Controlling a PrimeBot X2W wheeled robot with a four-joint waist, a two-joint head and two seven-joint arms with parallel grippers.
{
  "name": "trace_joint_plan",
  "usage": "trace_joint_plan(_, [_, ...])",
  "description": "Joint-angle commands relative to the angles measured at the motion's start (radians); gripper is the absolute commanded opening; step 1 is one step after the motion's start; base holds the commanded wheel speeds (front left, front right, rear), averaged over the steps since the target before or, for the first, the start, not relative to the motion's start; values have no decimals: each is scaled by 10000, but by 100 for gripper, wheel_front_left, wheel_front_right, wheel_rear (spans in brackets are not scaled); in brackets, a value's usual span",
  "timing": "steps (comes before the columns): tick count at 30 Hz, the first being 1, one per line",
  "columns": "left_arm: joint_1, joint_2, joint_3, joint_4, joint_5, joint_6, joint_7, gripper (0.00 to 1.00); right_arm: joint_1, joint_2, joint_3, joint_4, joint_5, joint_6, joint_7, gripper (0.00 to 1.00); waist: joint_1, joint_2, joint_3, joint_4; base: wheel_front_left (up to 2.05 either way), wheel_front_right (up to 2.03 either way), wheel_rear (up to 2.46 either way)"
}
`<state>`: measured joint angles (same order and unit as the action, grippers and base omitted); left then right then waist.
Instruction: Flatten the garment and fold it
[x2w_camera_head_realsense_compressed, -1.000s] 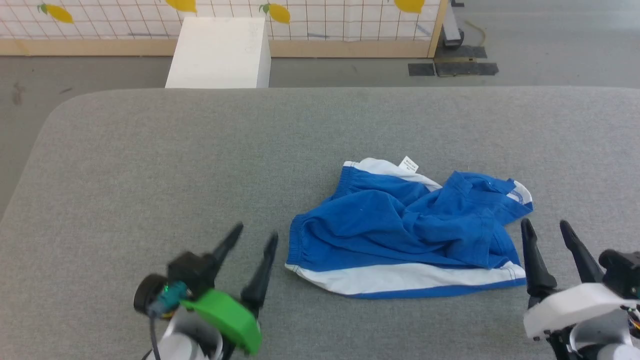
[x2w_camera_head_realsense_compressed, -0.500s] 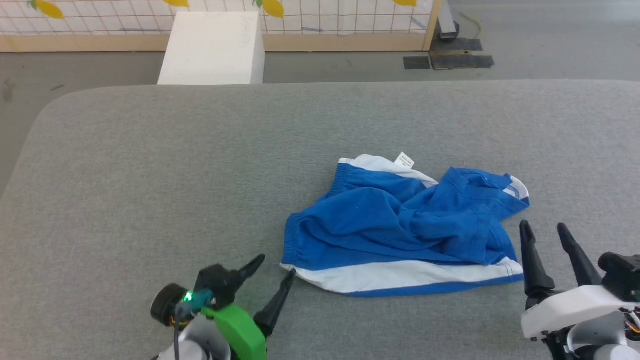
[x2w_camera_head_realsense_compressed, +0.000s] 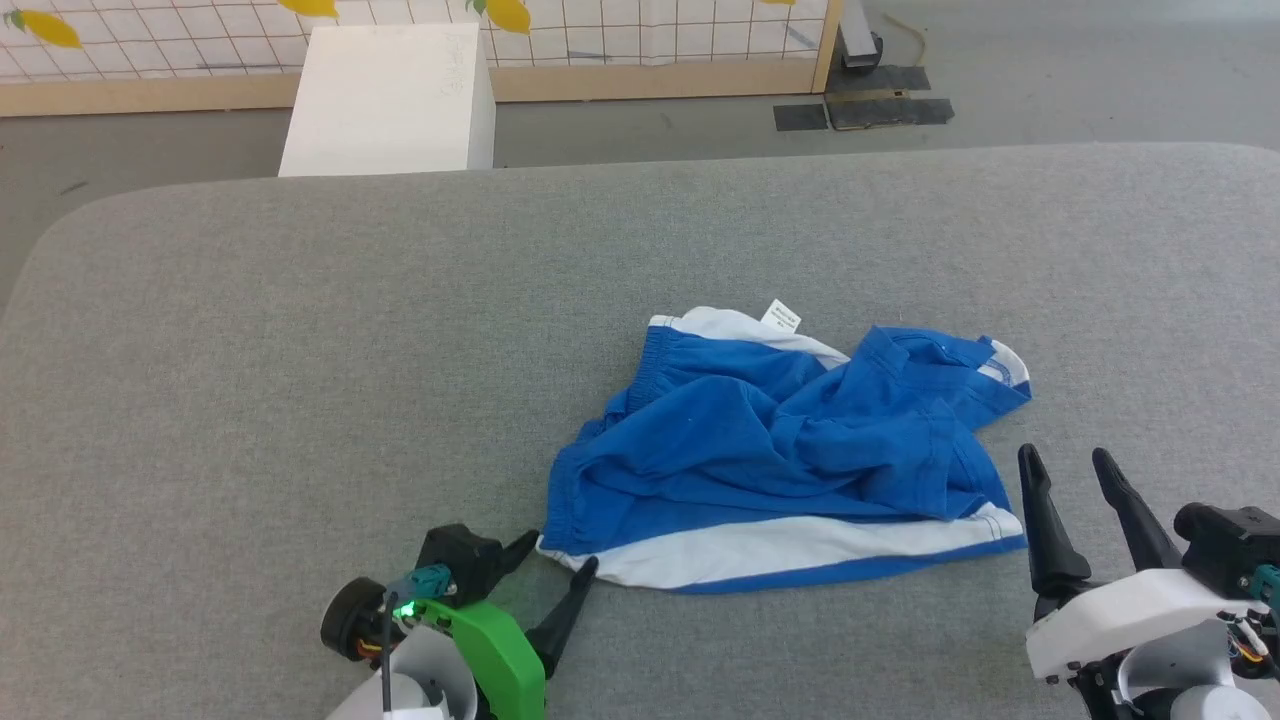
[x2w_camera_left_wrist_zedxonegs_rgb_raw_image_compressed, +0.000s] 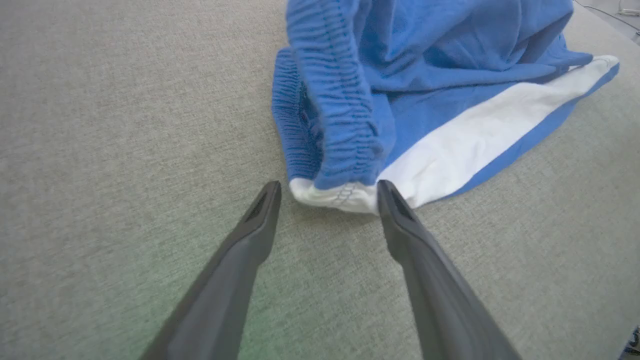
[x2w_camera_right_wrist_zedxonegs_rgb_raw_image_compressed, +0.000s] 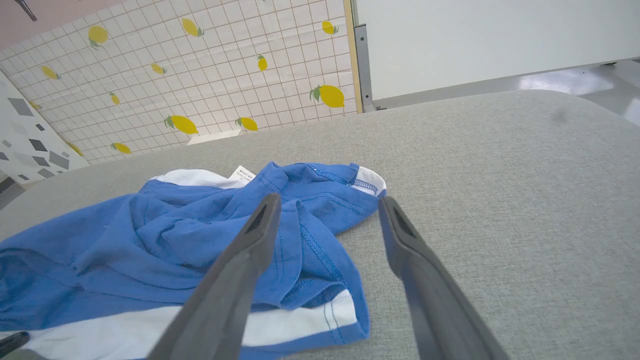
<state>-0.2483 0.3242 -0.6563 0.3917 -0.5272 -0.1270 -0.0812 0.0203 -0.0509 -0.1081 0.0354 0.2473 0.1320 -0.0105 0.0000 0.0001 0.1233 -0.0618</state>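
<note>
Head view: the left end effector (x2w_camera_head_realsense_compressed: 560, 553), wide open and empty, has slid up to the near-left corner of the garment (x2w_camera_head_realsense_compressed: 780, 450) on the bench (x2w_camera_head_realsense_compressed: 300, 350), ready to pinch; the right end effector (x2w_camera_head_realsense_compressed: 1062, 455) gapes empty.

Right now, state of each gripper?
Left gripper: open, holding nothing, tips flanking the garment corner.
Right gripper: open, holding nothing.

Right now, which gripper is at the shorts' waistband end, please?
The left gripper: its open tips flank the shorts' waistband corner; the right gripper sits by the leg hem.
</note>
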Motion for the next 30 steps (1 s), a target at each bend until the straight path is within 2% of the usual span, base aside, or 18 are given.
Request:
trace_joint_plan(1, [-138,74,-51,42,-73,-33,-31,100,-120,7,25,15,32,-13,-41,100,0,-1,3,8,0,0,0])
trace_joint_plan(4, [-149,134,-156,88,-178,-34,-83,100,-130,7,59,7,14,-13,-21,100,0,-1,5,26,0,0,0])
trace_joint_plan(5, [-164,145,-184,102,-214,-34,-109,93,-132,7,72,-2,11,-13,-14,100,0,-1,5,33,0,0,0])
trace_joint_plan(6, [-176,153,-207,112,-239,-34,-132,40,-132,7,81,-6,11,-13,-8,100,0,-1,5,37,0,0,0])
trace_joint_plan(7, [-191,163,-234,125,-268,-35,-155,9,-134,7,94,-9,6,-13,-2,100,0,-1,8,41,0,0,0])
trace_joint_plan(8, [-204,168,-255,136,-289,-35,-172,0,-137,7,104,-11,4,-13,1,100,0,-1,11,43,0,0,0])
trace_joint_plan(17, [-449,178,-486,127,-453,-35,-484,0,-78,7,192,35,-1,-13,207,100,0,-1,49,70,0,0,0])
trace_joint_plan(25, [-443,113,-409,-15,-619,26,-643,0,323,7,276,660,-203,-13,1744,100,0,-1,191,155,0,0,0])
trace_joint_plan(30, [-475,134,-403,-130,-693,81,-581,0,-168,7,209,1139,-150,-13,2494,100,0,-1,340,235,0,0,0])
